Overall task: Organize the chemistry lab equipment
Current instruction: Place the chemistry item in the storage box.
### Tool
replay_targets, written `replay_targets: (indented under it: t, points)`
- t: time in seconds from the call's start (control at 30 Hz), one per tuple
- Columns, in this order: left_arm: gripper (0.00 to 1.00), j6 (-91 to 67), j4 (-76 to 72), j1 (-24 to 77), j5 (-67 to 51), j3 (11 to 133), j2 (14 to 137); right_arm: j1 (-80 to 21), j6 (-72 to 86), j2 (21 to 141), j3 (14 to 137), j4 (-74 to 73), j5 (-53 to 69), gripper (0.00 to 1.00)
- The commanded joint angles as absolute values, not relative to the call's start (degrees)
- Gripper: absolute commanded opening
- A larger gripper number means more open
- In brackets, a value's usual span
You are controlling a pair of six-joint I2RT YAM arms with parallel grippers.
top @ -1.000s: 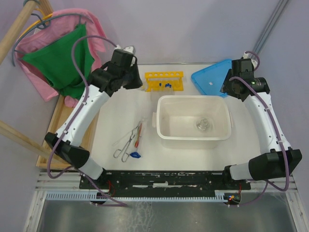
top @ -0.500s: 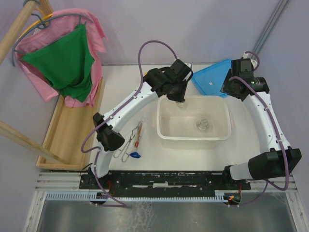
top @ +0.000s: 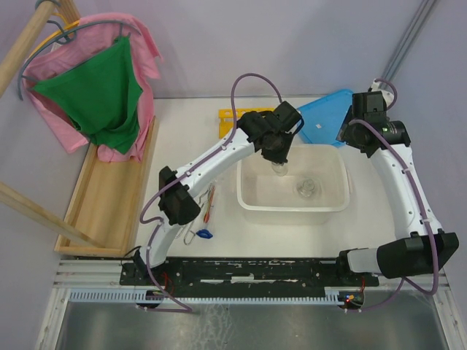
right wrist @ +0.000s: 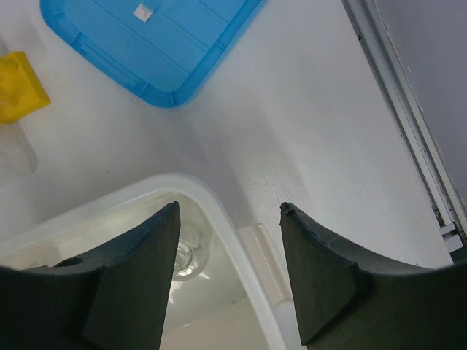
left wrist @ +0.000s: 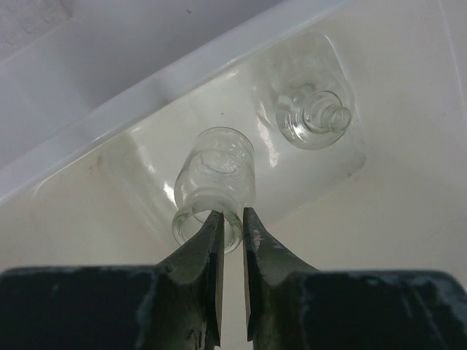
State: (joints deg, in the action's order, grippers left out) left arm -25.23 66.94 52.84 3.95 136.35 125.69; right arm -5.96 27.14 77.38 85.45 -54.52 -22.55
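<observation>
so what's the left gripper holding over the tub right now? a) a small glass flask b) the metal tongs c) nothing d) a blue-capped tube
A: in the left wrist view the left gripper is pinched on the rim of a small glass flask, above the white tub where a second flask lies.

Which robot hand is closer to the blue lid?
Right. The right hand hovers open at the edge of the blue lid; the left hand is farther off, over the white tub, pinching a glass flask.
</observation>
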Motion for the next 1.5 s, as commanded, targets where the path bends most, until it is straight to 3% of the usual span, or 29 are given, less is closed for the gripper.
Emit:
replay_targets:
  t: [0.0, 0.5, 1.17, 1.47]
  points:
    - [0.03, -22.6, 63.5, 54.3, 3.4, 137.4, 127.3, -6.1, 27.2, 75.5, 85.0, -53.0, -24.9, 0.66]
    - [0.03, -20.9, 62.0, 57.8, 7.2, 136.4, 135.4, -6.0, 27.9, 75.0, 83.9, -52.8, -25.2, 0.66]
    - [0.03, -18.8, 57.3, 58.0, 11.1, 131.1, 137.5, -6.0, 27.7, 75.6, 83.2, -52.2, -25.2, 0.66]
    - [0.25, -18.3, 57.7, 58.1, 11.8, 131.6, 136.9, -6.0, 27.5, 76.3, 83.6, -52.1, -25.2, 0.66]
